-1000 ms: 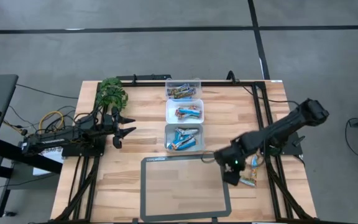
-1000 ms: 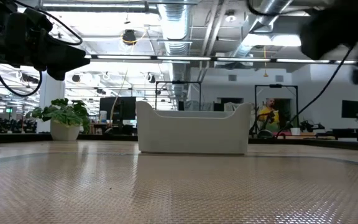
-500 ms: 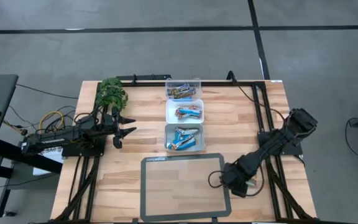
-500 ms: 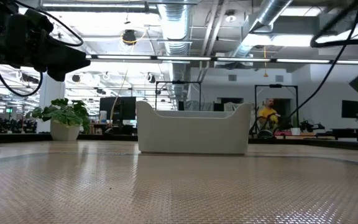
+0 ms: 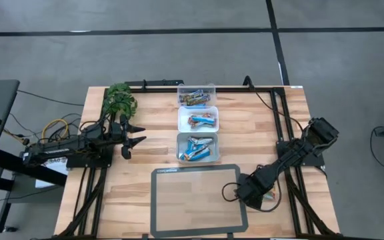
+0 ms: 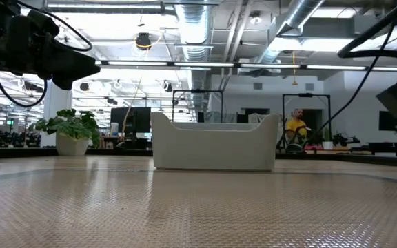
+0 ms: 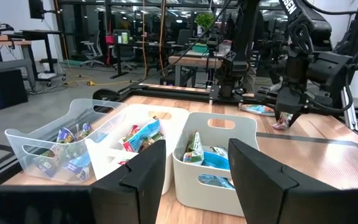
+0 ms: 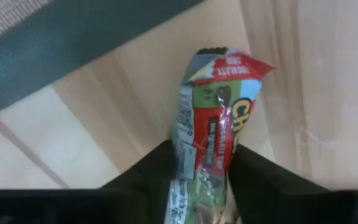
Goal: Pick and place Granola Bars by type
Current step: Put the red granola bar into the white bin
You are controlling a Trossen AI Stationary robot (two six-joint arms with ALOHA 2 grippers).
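The wooden table [image 5: 145, 133] fills the middle of the room, with a dark-framed mat [image 5: 195, 200] at its 6 o'clock edge and three tubs [image 5: 197, 123] in a row running from the centre up toward 12 o'clock, each already holding wrapped bars. A small potted plant [image 5: 120, 99] sits around 10 o'clock.

The left arm waits at 9 o'clock, its left gripper [image 5: 133, 139] partly open and empty, pointed at the tubs.

The right arm reaches down to about 4 o'clock, just off the mat's corner, where the right gripper [image 5: 251, 193] sits low over the wood. From its wrist camera the two fingers [image 8: 151, 168] are drawn in narrow around a red-and-green granola bar [image 8: 213, 134], pinching the lower part of it while the crimped upper end sticks out free. Another bar [image 7: 258, 109] lies nearby on the table.

I'd judge the bar as light and a bit crinkly: a slick foil wrapper over a firm core, so it may twist or slide in a loose pinch. A hold across the middle of its body, not the flat crimped end, looks the safest.
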